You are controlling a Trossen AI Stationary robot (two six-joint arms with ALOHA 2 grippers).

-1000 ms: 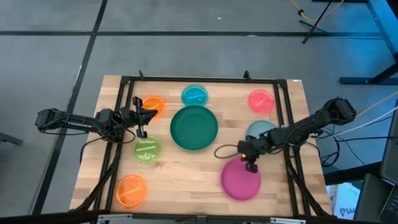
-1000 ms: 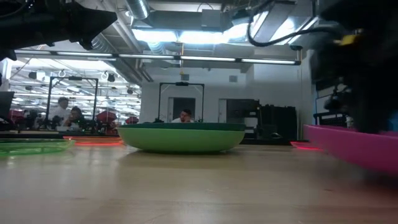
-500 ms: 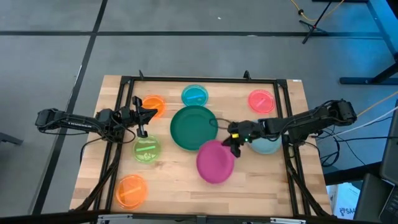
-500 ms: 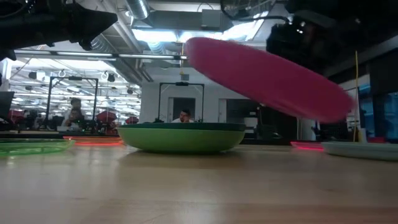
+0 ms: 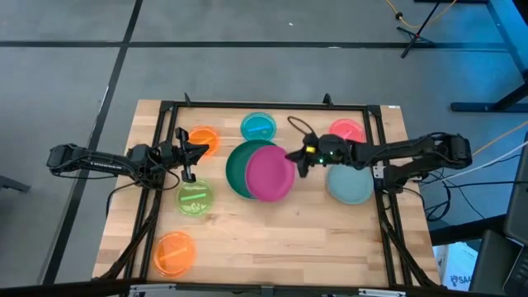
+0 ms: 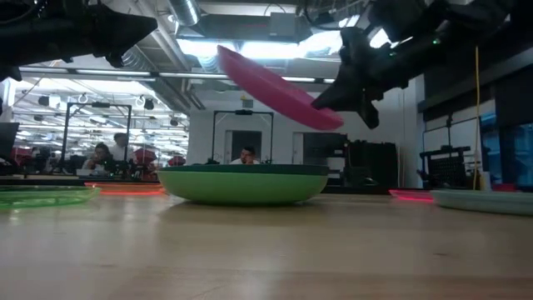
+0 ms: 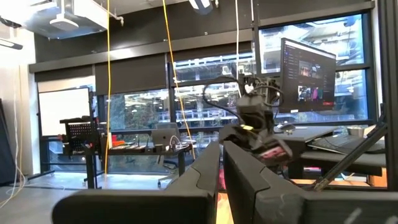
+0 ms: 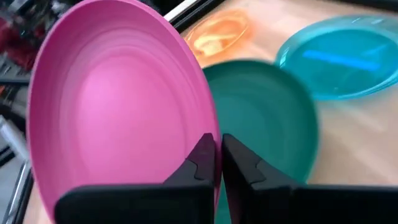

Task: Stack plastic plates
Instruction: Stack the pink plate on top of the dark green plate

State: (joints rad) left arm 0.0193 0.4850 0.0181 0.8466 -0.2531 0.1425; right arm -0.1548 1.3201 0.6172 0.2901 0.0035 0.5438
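While the round magenta plastic plate (image 5: 269, 174) hangs tilted above the large dark green plastic plate (image 5: 240, 167), pinched by its rim in the right tool (image 5: 299, 162), no stack is yet complete. Judged from the layout, most of the work remains: the grey-blue plate (image 5: 351, 186), blue plate (image 5: 258, 126), pink plate (image 5: 346, 133), lime plate (image 5: 194, 198) and two orange plates (image 5: 174, 252) lie singly on the table (image 5: 247, 239). The left tool (image 5: 187, 157), pressed together and empty, waits near the far orange plate. Any mint plate beneath the green one cannot be confirmed from above.

Overhead, table-level, two wrist views
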